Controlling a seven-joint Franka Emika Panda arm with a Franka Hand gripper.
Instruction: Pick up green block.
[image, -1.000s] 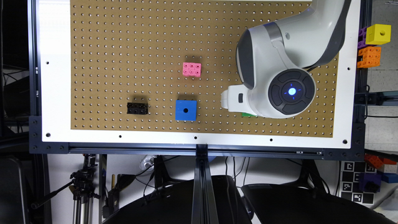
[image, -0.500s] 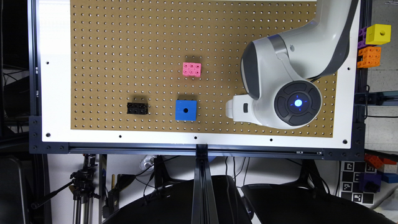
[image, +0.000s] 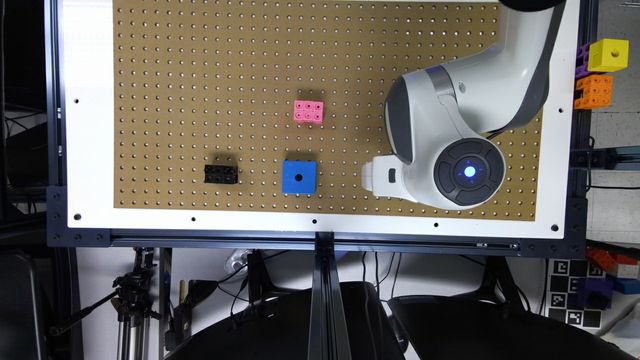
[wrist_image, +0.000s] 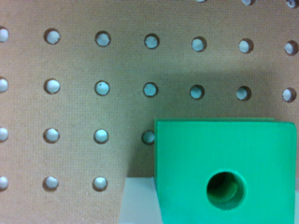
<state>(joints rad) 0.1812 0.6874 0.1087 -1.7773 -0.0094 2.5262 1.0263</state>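
Motion first: over the last second my arm (image: 450, 145) has slid a little toward the table's near edge. A second ago a sliver of green peeked out under my wrist housing; half a second ago it was already covered, and now my wrist sits squarely over that spot. I judge this to mean I am down at the green block rather than carrying it, since the blue cube (image: 299, 177), the pink brick (image: 308, 111) and the black brick (image: 221, 174) have not shifted and the block seems to sit on the pegboard (image: 200, 75).

In my wrist view the green block (wrist_image: 224, 172) is close and large, resting on the brown perforated board near where the board meets the white border. Its top face is a bright, smooth green with a round dark hole near the centre, and its edges look crisp and square. It appears upright and flat.

As for my jaws, I cannot tell how far apart they stand or whether they hold anything. The grasp itself looks under way.
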